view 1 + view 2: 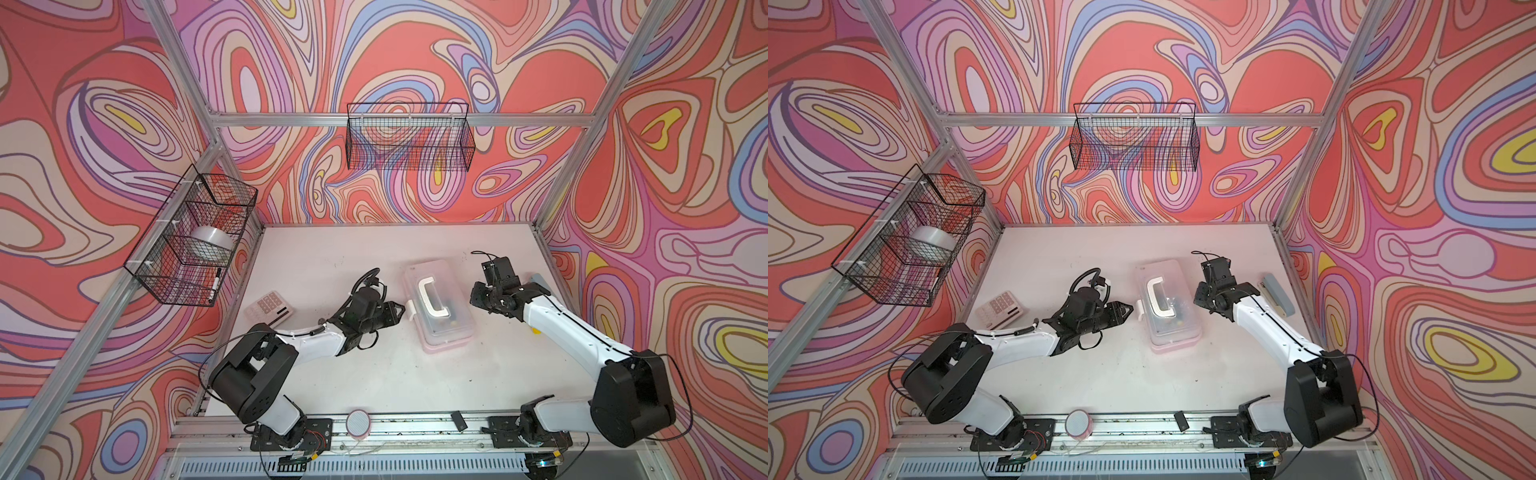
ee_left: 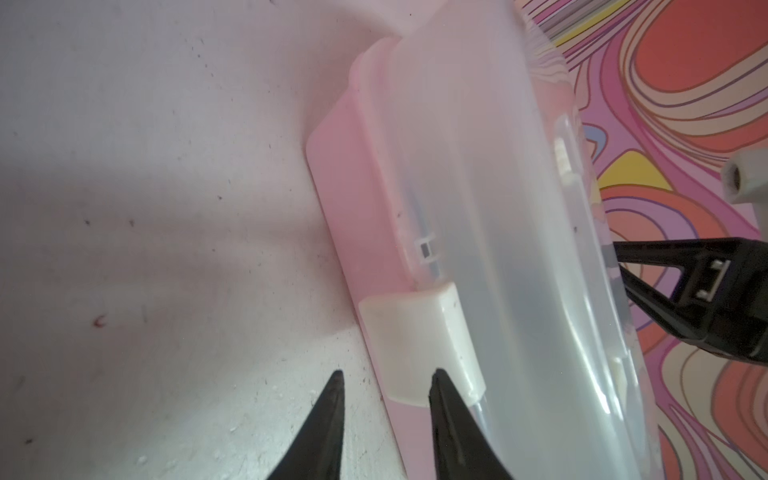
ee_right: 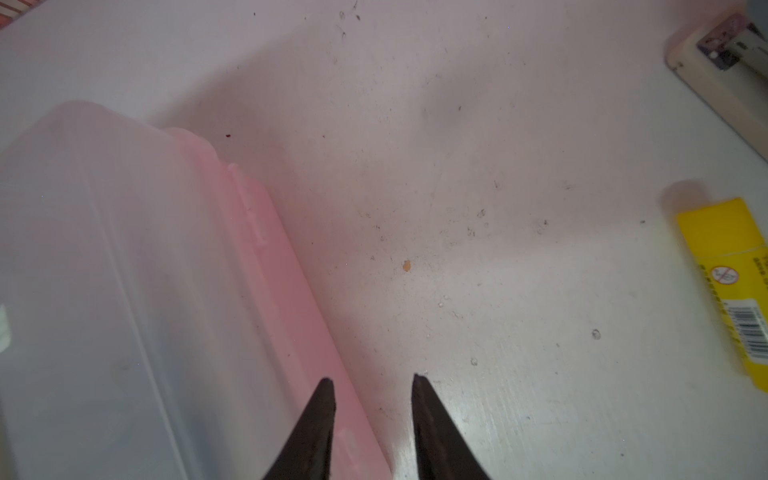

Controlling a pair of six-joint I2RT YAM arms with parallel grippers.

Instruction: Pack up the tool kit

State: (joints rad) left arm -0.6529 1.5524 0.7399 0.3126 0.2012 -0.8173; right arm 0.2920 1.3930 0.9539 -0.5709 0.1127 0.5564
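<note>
The tool kit (image 1: pixel 438 305), a pale pink case under a cloudy see-through lid (image 2: pixel 498 208), lies flat near the middle of the white desk (image 1: pixel 332 374). Its white handle (image 1: pixel 428 300) faces up, and dark shapes show faintly through the plastic. The lid sits down on the case.

The left hand (image 1: pixel 400 311) is low at the kit's left long side, its two black fingers parted by a narrow gap and gripping nothing. In the left wrist view one fingertip (image 2: pixel 442 403) overlaps the edge of the white latch (image 2: pixel 419 345) that juts from that side; whether it touches cannot be told.

The right hand (image 1: pixel 474 296) is at the opposite long side, fingers likewise slightly apart and empty. In the right wrist view one tip stands over the case's pink rim and the other over bare desk.

A pinkish calculator (image 1: pixel 270 309) lies beyond the left arm, well apart from the kit. A grey-blue bar (image 1: pixel 1277 293) lies by the desk's right edge, with a yellow packet (image 3: pixel 727 282) near it.
</note>
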